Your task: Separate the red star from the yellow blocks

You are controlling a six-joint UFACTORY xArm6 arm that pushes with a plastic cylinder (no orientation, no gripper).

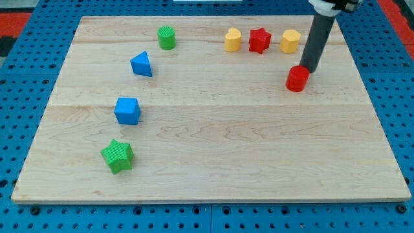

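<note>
Moving at the upper right of the pale wooden board (213, 129), my tip (308, 70) touches or nearly touches the top right edge of a small red plastic cylinder (297, 78); the exact contact cannot be made out. It is a bare dark rod (317, 42), with nothing to open or close, and it has hold of nothing.

Up and to the view's left of my tip sits the red plastic star (259, 40), in a row near the board's top edge. A yellow plastic heart-shaped block (233, 39) lies just beside the star on its left, and a yellow plastic hexagonal block (290, 41) lies just beside it on its right, the nearest of the row to my tip. The star stands between the two yellow blocks, close to each but apart from both.

Well away to the view's left of my tip are a green plastic cylinder (167, 37), a blue plastic triangular block (141, 64), a blue plastic cube (127, 110) and, lowest and farthest, a green plastic star (118, 156).
</note>
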